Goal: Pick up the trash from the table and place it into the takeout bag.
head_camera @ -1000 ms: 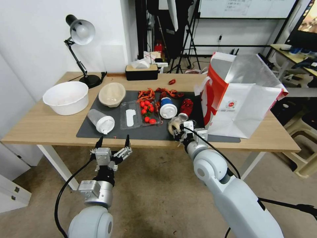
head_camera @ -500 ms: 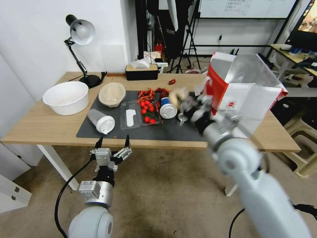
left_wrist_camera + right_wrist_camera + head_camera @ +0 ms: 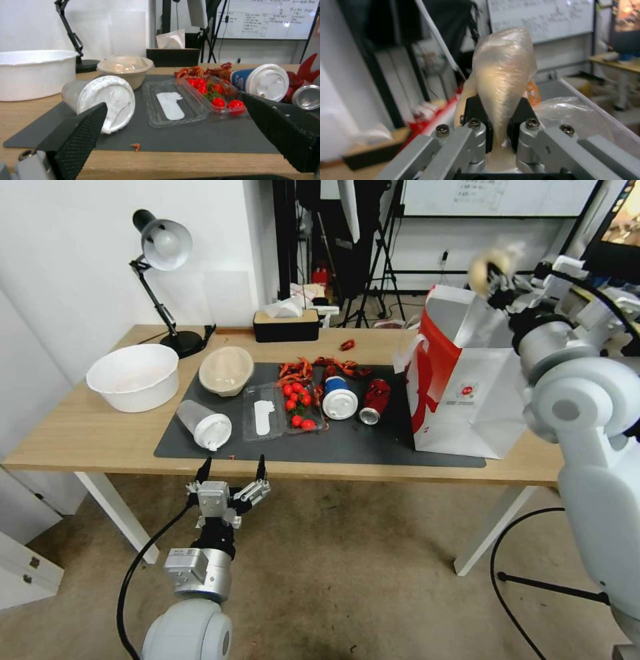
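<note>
Right gripper (image 3: 498, 122) clenched on my plastic-wrapped pale bun (image 3: 501, 75).
Below it, the boxy white-and-red foil-lined takeout bag (image 3: 467, 400) stands open.

Glossy plastic-wrapped bun (image 3: 501, 75), foil-lined paper bag (image 3: 477, 400)

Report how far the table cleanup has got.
In hand: the right gripper holds the wrapped bun above the takeout bag, not yet dropped. Left on the mat: red can, blue cup, clear cup, pulp bowl. The left gripper waits open in front of the table edge.
</note>
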